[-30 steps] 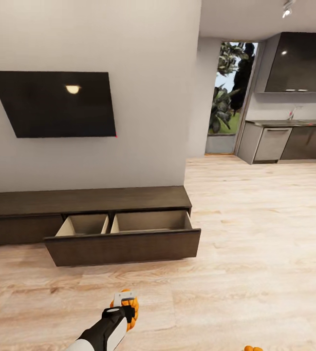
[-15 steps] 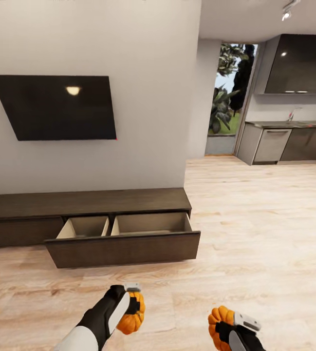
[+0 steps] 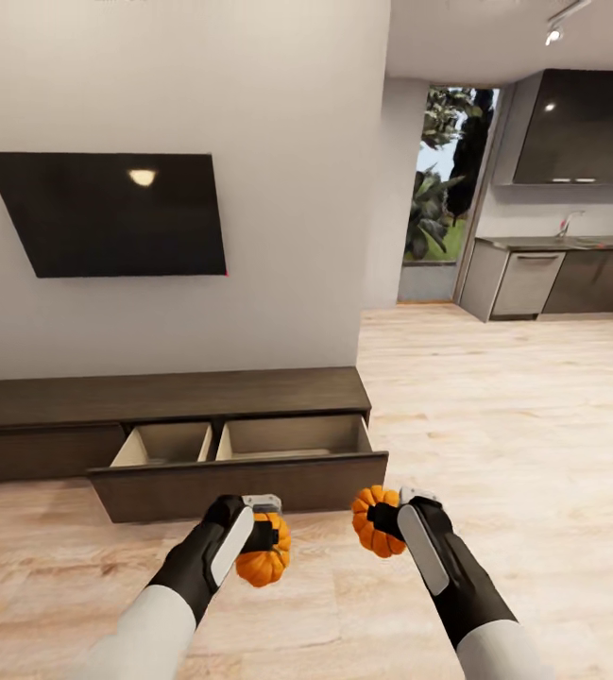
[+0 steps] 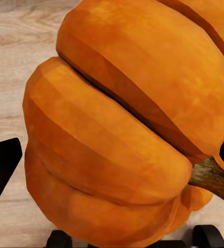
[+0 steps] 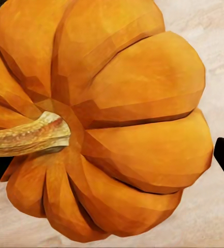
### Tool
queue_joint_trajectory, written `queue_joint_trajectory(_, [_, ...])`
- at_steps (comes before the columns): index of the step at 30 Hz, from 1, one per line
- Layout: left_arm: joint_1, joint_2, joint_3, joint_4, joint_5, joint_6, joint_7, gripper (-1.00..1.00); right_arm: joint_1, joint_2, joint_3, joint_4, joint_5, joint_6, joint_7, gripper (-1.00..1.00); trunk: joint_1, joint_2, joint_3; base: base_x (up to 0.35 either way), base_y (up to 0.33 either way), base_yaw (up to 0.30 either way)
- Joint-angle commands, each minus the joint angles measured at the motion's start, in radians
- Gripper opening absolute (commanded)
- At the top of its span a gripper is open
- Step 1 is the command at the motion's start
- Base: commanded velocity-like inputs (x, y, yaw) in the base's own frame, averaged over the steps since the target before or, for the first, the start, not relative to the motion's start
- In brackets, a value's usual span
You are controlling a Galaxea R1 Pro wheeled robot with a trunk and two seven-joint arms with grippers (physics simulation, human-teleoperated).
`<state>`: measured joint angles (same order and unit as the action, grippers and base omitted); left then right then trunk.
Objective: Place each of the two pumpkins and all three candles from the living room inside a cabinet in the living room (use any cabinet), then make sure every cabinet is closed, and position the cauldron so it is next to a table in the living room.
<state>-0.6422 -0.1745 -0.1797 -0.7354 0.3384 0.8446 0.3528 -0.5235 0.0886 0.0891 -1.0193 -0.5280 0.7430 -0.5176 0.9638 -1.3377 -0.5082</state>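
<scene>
Left end effector clamped on pumpkin; right end effector clamped on second pumpkin. Both pumpkins held above wood floor, just before open cabinet drawer.

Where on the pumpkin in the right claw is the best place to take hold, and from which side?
Across the ribbed body of the pumpkin, judging by the right claw, which clamps it at its widest part. The stem sticks out sideways and looks too thin and crooked to hold. Coming in from the robot's side keeps the pumpkin facing the open drawer.
</scene>
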Motion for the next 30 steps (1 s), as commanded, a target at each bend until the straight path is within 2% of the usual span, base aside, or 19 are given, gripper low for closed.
queue_joint_trajectory(1, [-0.01, 0.012, -0.001, 0.0, 0.012, 0.002, 0.012, -1.0, -0.011, 0.01, 0.002, 0.0, -0.001, 0.012, -0.012, -1.0, -0.004, 0.007, 0.002, 0.0, 0.0, 0.0])
queue_joint_trajectory(4, [-0.035, 0.059, 0.005, 0.001, 0.013, -0.003, 0.01, -1.0, -0.02, 0.022, 0.003, -0.001, -0.001, 0.019, -0.012, -1.0, -0.015, 0.028, 0.011, 0.0, 0.0, 0.0])
queue_joint_trajectory(6, [-0.052, 0.081, 0.015, 0.001, 0.014, -0.005, 0.007, -1.0, -0.022, 0.026, 0.003, -0.003, -0.001, 0.02, -0.012, -1.0, -0.023, 0.042, 0.018, 0.0, 0.0, 0.0])
queue_joint_trajectory(9, [-0.061, 0.094, 0.049, -0.002, 0.016, -0.005, 0.005, -1.0, -0.022, 0.031, 0.007, -0.005, 0.005, 0.023, -0.012, -1.0, -0.035, 0.063, 0.027, 0.0, 0.0, 0.0])
queue_joint_trajectory(14, [-0.09, 0.087, 0.066, 0.009, 0.019, -0.018, 0.004, -1.0, -0.022, 0.033, 0.01, -0.004, 0.01, 0.024, -0.013, -1.0, -0.054, 0.098, 0.043, 0.0, 0.0, 0.0])
queue_joint_trajectory(17, [-0.091, 0.084, 0.064, 0.053, 0.018, -0.131, 0.004, -1.0, -0.021, 0.033, 0.011, -0.01, 0.011, 0.025, -0.012, -1.0, -0.061, 0.112, 0.049, 0.0, 0.0, 0.0])
queue_joint_trajectory(20, [-0.086, 0.081, 0.061, 0.064, 0.018, -0.173, 0.003, -1.0, -0.021, 0.032, 0.011, -0.032, 0.011, 0.031, -0.012, -1.0, -0.061, 0.112, 0.049, 0.0, 0.0, 0.0])
queue_joint_trajectory(27, [-0.088, 0.065, 0.06, 0.071, 0.019, -0.184, 0.003, -1.0, -0.021, 0.025, 0.01, -0.042, 0.011, 0.048, -0.01, -1.0, -0.061, 0.112, 0.049, 0.209, 0.0, 0.0])
queue_joint_trajectory(30, [-0.088, 0.047, 0.061, 0.071, 0.018, -0.185, 0.004, -1.0, -0.018, 0.025, 0.013, -0.044, 0.01, 0.049, -0.01, -1.0, -0.061, 0.112, 0.049, 0.346, 0.0, 0.0])
